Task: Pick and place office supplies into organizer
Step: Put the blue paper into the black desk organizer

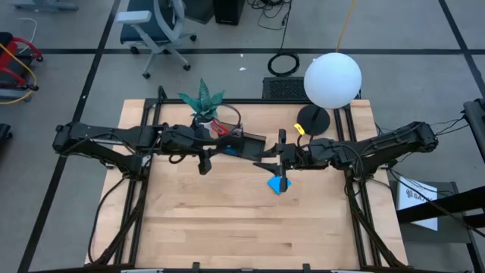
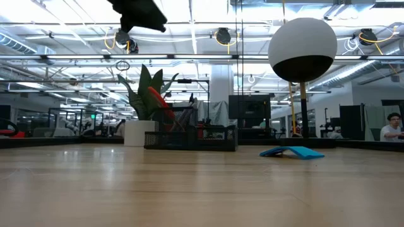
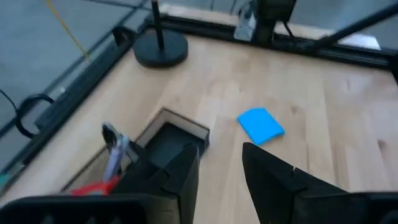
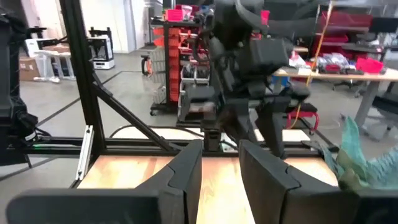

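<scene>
Both arms hang over mid-table: the left gripper (image 3: pixel 221 180) shows a clear gap between its dark, blocky fingers, nothing held, and so does the right gripper (image 4: pixel 221 177). The blue square notepad (image 1: pixel 277 184) sits bent, its middle arching up, on the pale wood. The black mesh organizer (image 2: pixel 189 135) holds red-handled scissors (image 2: pixel 158 101) (propped upright), just beside the spiky potted plant (image 1: pixel 201 102).

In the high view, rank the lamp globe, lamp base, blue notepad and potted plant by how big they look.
1. White lamp globe, largest, though it sits nearer the overhead camera, which inflates it.
2. Potted plant, by its leaf spread.
3. Lamp base.
4. Blue notepad, partly hidden by the right gripper, so this last ranking is unsure.
</scene>
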Motion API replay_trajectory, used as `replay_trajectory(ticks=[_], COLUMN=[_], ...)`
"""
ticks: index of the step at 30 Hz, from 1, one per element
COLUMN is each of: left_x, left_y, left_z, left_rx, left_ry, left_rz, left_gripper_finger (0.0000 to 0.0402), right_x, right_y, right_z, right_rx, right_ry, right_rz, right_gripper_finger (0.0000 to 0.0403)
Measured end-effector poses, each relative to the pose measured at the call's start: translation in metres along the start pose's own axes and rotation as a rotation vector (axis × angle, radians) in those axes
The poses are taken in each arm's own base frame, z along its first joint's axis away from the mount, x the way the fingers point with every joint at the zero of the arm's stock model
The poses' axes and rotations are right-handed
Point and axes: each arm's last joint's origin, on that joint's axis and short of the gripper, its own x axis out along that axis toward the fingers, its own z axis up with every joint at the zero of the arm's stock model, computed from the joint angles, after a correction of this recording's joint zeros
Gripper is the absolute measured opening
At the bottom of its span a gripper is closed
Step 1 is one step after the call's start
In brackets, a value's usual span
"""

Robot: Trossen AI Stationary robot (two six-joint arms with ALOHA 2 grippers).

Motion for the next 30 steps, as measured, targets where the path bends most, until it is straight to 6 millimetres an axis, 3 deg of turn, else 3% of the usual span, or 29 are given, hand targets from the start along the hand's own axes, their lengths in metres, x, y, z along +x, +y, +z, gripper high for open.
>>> replay_trajectory(ticks=[14, 30], left_x=[-0.027, -0.029], left_y=[0.002, 0.001], left_z=[-0.003, -0.003], left_rx=[0.002, 0.002], left_ry=[-0.012, -0.021], left_rz=[0.078, 0.09], left_gripper_finger=[0.0131, 0.0131], right_x=[-0.001, -0.009], right_y=[0.0, 0.019], right_z=[-0.002, 0.011], right_rx=[0.025, -0.013], right_ry=[0.065, 0.145], right_rz=[-0.082, -0.211], right_gripper_finger=[0.01, 0.01])
